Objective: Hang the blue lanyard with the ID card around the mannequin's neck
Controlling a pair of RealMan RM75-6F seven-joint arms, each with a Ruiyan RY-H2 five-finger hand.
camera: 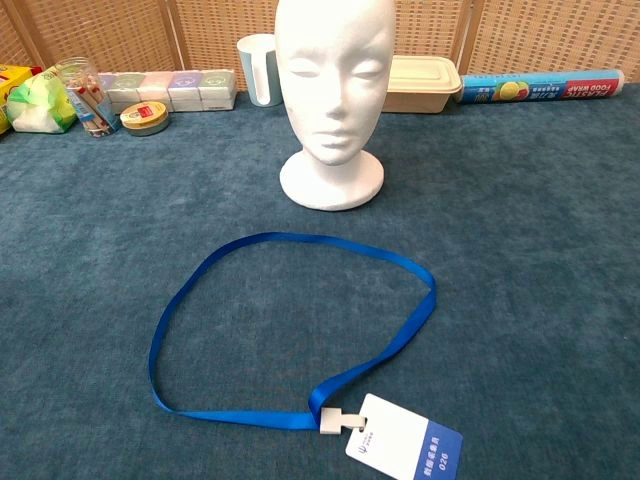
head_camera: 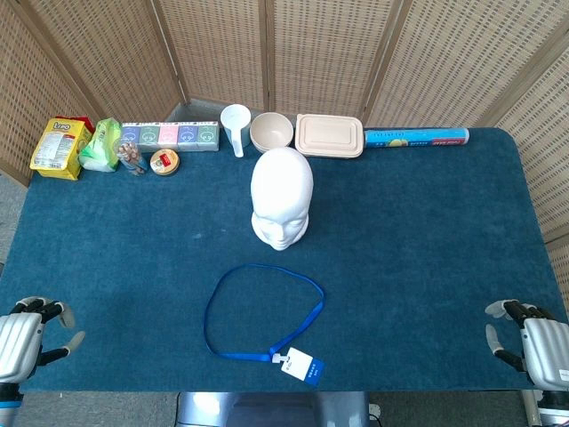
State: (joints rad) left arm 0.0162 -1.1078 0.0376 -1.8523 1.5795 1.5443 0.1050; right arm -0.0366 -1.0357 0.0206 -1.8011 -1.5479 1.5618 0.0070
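my left hand [head_camera: 31,336] sits at the near left corner of the table, fingers apart, holding nothing; my right hand [head_camera: 533,342] mirrors it at the near right corner, fingers likewise spread and empty. both show only in the head view and both are well apart from the work. between them, on the blue table cover [head_camera: 427,231], the blue lanyard [camera: 190,290] lies flat in an open loop, its two ends meeting at a clip that joins the id card [camera: 405,448], which rests face up near the front edge. the mannequin head [camera: 333,80] stands upright just beyond the loop, facing me, on a round base; nothing is around its neck yet, so the task is at its start. behind it along the back edge: a white cup [head_camera: 236,124], a bowl [head_camera: 271,132], a lidded container [head_camera: 330,135], a food wrap roll [head_camera: 416,137], small boxes and snack packets. risks as i judge them: the strap is thin and flat against cloth, so a pick may slip or catch the cover. the head looks light and likely to tip if the strap drags on the face. if the loop closes up when lifted, it may not clear the crown. the card end may swing and pull the loop askew.
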